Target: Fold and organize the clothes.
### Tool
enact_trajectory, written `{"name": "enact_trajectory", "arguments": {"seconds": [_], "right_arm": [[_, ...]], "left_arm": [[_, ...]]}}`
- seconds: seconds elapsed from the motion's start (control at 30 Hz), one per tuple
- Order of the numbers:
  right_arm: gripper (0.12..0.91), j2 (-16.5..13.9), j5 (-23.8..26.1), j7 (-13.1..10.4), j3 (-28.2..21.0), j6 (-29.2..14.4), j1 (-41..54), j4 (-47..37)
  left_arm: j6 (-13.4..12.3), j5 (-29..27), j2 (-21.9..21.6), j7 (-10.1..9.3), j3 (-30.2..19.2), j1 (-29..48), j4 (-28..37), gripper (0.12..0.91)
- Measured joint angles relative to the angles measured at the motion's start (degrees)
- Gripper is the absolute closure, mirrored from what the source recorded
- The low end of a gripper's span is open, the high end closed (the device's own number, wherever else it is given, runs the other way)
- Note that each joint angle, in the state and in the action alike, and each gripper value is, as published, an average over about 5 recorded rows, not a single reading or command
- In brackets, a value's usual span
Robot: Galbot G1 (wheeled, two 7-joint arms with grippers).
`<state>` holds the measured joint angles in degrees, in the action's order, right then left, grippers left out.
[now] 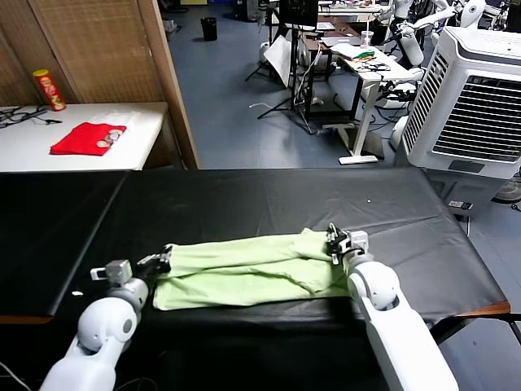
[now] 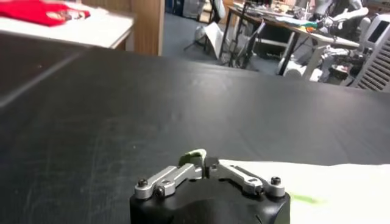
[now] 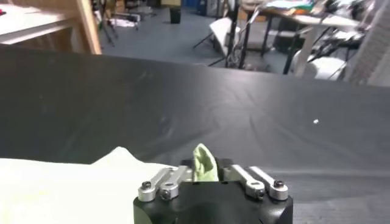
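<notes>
Green cloth lies on the near part of the black table (image 1: 244, 199) in the head view: the T-shirt (image 1: 244, 273), folded into a long strip. The left gripper (image 1: 163, 261) pinches its left end and the right gripper (image 1: 336, 244) pinches its far right corner. The red cloth (image 1: 87, 138) sits far left on a white table (image 1: 146, 126).

In the left wrist view, the left gripper (image 2: 204, 165) is closed on a bit of shirt (image 2: 317, 192).

In the right wrist view, the right gripper (image 3: 206, 170) is closed on a green fold (image 3: 205, 164).

I think one fold is done. The strip must be folded shorter, then put away.
</notes>
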<state>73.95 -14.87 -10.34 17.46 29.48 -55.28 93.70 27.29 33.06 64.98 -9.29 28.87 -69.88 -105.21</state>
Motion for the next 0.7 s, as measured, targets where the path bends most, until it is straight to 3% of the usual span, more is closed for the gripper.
{"name": "enact_trajectory", "arguments": {"seconds": [0.17,0.27,0.37,0.53,0.63,0.7], "right_arm": [[0.878,0.3,-0.4,1.1,0.7,0.0,-1.2,0.8],[0.785,-0.4,-1.1,1.9,1.3,0.4,-2.1,2.1],[0.625,-1.3,-2.1,2.3,2.1,0.8,-3.2,4.1],[0.341,-3.2,-3.4,2.8,3.9,1.0,-5.8,8.7],[0.244,-4.0,-3.8,3.1,4.8,1.0,-7.7,11.6],[0.232,-4.2,-3.9,3.3,5.2,0.9,-8.9,13.2]], "left_arm": [[-0.6,-3.0,0.9,0.81,-0.3,0.4,1.1,0.9],[-0.3,-3.4,0.9,1.06,-0.3,0.0,0.8,0.867],[0.0,-3.3,0.3,1.03,0.2,-0.7,-0.2,0.741],[0.2,-1.9,-1.2,0.81,1.8,-2.7,-2.5,0.457],[0.5,-0.5,-1.7,0.68,3.2,-4.5,-4.2,0.309],[0.9,1.5,-1.6,0.59,4.2,-6.1,-5.5,0.255]]}}
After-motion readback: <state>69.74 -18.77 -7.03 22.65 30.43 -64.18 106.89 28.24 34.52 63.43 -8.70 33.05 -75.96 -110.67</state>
